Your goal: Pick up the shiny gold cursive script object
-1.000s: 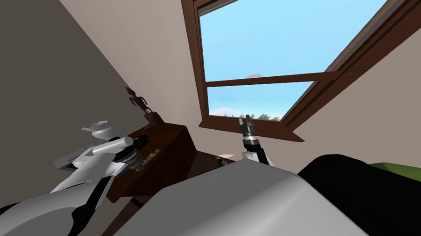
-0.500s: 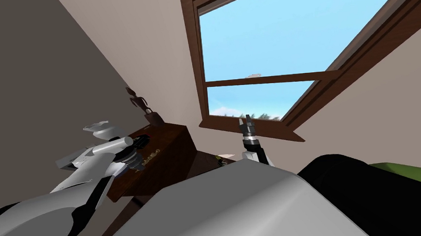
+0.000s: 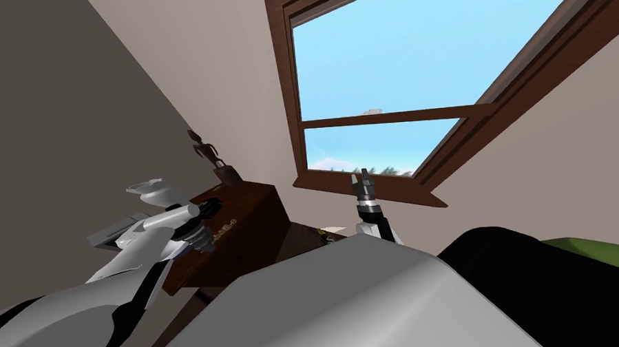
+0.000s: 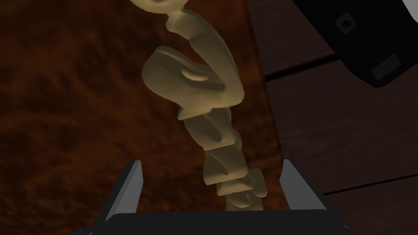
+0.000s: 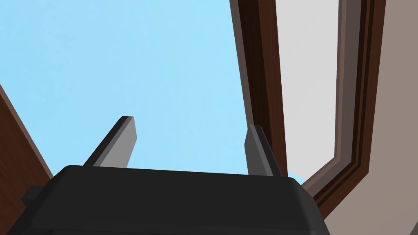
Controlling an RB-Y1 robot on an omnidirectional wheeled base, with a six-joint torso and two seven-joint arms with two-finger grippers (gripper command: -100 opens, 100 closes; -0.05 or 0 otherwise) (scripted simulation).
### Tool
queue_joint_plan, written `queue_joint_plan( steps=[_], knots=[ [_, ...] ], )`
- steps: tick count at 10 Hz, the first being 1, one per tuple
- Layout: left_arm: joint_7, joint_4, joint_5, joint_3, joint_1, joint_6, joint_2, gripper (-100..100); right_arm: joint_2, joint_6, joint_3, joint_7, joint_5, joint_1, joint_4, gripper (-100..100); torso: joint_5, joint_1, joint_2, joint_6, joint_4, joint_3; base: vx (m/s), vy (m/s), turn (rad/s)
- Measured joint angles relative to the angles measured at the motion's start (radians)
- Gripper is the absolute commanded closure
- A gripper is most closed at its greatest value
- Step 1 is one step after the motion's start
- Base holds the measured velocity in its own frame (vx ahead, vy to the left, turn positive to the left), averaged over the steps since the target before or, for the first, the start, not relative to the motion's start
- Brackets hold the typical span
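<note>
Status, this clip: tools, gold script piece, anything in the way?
Left tool open, astride near end of gold script piece on brown cabinet top. Right tool open, raised, well away. Nothing blocking.

We note the gold script object on the dark wood cabinet: its far end is cut off by the picture's edge, and its near end is hidden behind the body of our left gripper. A small item beside the cabinet is too small to name.
</note>
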Motion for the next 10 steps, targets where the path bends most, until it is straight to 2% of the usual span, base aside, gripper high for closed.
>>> queue_joint_plan(
  steps=[4, 5, 6, 7, 9, 10],
  knots=[
    [0.002, 0.005, 0.004, -0.001, 0.006, 0.011, -0.010, 100, 0.000, 0.000, 0.000, 0.000, 0.000, 0.000, 0.000, 0, -0.002, 0.011, -0.009, 0.002, 0.001, -0.004, -0.010, -0.012, 0.005],
    [0.002, 0.006, 0.004, -0.001, 0.007, 0.012, -0.010, 0, 0.000, 0.000, 0.000, 0.000, 0.000, 0.000, 0.000, 0, -0.002, 0.013, -0.010, 0.002, 0.001, -0.005, 0.000, 0.000, 0.000],
    [0.002, 0.006, 0.004, -0.001, 0.007, 0.012, -0.010, 100, 0.000, 0.000, 0.000, 0.000, 0.000, 0.000, 0.000, 0, -0.002, 0.013, -0.011, 0.002, 0.001, -0.005, 0.027, 0.009, 0.020],
    [0.014, -0.055, 0.014, 0.006, 0.031, 0.037, 0.006, 100, 0.000, 0.000, 0.000, 0.000, 0.000, 0.000, 0.000, 0, -0.003, 0.014, -0.012, 0.002, 0.002, -0.005, 0.010, 0.017, -0.017],
    [0.009, -0.027, 0.011, -0.001, -0.005, 0.041, 0.017, 100, 0.000, 0.000, 0.000, 0.000, 0.000, 0.000, 0.000, 0, -0.002, 0.014, -0.012, 0.002, 0.001, -0.005, -0.001, 0.010, -0.004],
    [0.007, -0.024, 0.011, -0.001, -0.006, 0.038, 0.017, 0, 0.000, 0.000, 0.000, 0.000, 0.000, 0.000, 0.000, 0, -0.002, 0.014, -0.011, 0.002, 0.001, -0.005, 0.000, 0.000, 0.000]
  ],
)
